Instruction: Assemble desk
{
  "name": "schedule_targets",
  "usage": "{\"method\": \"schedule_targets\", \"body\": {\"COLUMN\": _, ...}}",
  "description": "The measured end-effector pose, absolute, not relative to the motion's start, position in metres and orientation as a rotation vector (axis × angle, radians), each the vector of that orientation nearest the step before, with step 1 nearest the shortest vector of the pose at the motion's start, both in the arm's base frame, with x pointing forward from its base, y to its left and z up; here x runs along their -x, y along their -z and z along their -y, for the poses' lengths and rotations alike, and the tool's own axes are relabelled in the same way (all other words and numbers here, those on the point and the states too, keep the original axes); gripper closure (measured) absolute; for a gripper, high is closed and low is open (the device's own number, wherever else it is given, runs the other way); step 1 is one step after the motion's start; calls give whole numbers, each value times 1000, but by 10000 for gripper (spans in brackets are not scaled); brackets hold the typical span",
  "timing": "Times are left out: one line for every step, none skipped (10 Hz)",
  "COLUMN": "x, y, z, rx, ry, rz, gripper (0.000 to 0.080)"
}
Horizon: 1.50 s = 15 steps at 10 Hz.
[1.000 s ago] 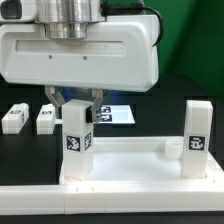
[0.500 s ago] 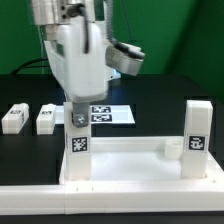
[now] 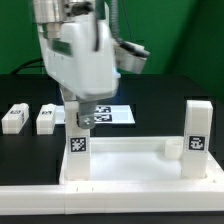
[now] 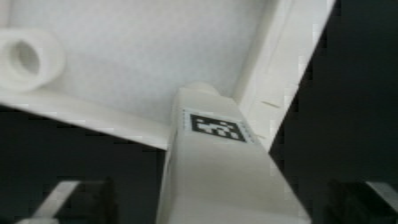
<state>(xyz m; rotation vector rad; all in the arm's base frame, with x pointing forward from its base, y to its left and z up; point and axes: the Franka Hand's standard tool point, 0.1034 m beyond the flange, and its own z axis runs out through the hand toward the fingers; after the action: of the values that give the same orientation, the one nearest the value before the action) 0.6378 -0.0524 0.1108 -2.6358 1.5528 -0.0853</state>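
Inside the spread claw (image 3: 81, 118), upright leg (image 3: 78, 150)

White Franka arm (image 3: 78, 55) with a glossy housing
Rounded white plastic shells sit under a grey metal flange (image 3: 62, 10); the gripper (image 3: 81, 116) has dark grey fingers (image 4: 64, 203).

**Desk top** (image 3: 135, 162): plain white all over, with no pattern; in the wrist view (image 4: 143, 50) it is also white. **Left standing leg** (image 3: 78, 155) and **right standing leg** (image 3: 197, 125): white, each with a square tag of black blocks on a white ground. The tag shows close up in the wrist view (image 4: 217, 127). **Two loose legs** (image 3: 14, 117) (image 3: 46, 119): white, with black-and-white tags. **Marker board** (image 3: 112, 114): white with black square patterns. **Table** (image 3: 160, 95): black. **Arm** (image 3: 85, 55): white and pale grey casing.
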Motion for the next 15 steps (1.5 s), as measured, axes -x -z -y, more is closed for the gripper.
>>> {"method": "schedule_targets", "body": {"x": -638, "y": -111, "z": 54, "rx": 2771, "ry": 96, "rz": -1306, "gripper": 167}}
{"method": "schedule_targets", "body": {"x": -637, "y": -110, "z": 56, "rx": 2874, "ry": 104, "rz": -1072, "gripper": 155}}
{"method": "schedule_targets", "body": {"x": -637, "y": -110, "z": 56, "rx": 2881, "ry": 104, "rz": -1056, "gripper": 155}}
{"method": "schedule_targets", "body": {"x": -637, "y": -110, "z": 57, "rx": 2925, "ry": 109, "rz": -943, "gripper": 151}}
{"method": "schedule_targets", "body": {"x": -637, "y": -110, "z": 57, "rx": 2947, "ry": 111, "rz": -877, "gripper": 151}}
{"method": "schedule_targets", "body": {"x": -639, "y": -111, "z": 59, "rx": 3030, "ry": 124, "rz": -628, "gripper": 151}}
{"method": "schedule_targets", "body": {"x": -645, "y": -115, "z": 61, "rx": 3104, "ry": 147, "rz": -304, "gripper": 151}}
{"method": "schedule_targets", "body": {"x": -647, "y": -114, "z": 57, "rx": 3116, "ry": 151, "rz": -143, "gripper": 151}}
{"method": "schedule_targets", "body": {"x": -647, "y": -112, "z": 55, "rx": 3114, "ry": 150, "rz": -152, "gripper": 151}}
{"method": "schedule_targets", "body": {"x": -647, "y": -113, "z": 56, "rx": 3112, "ry": 149, "rz": -187, "gripper": 178}}
{"method": "schedule_targets", "body": {"x": -647, "y": -113, "z": 56, "rx": 3112, "ry": 149, "rz": -187, "gripper": 178}}
{"method": "schedule_targets", "body": {"x": -647, "y": -112, "z": 56, "rx": 3109, "ry": 149, "rz": -211, "gripper": 355}}
{"method": "schedule_targets", "body": {"x": -647, "y": -113, "z": 55, "rx": 3093, "ry": 148, "rz": -345, "gripper": 513}}
{"method": "schedule_targets", "body": {"x": -647, "y": -113, "z": 56, "rx": 3078, "ry": 146, "rz": -447, "gripper": 513}}
{"method": "schedule_targets", "body": {"x": -646, "y": -113, "z": 57, "rx": 3064, "ry": 145, "rz": -520, "gripper": 511}}
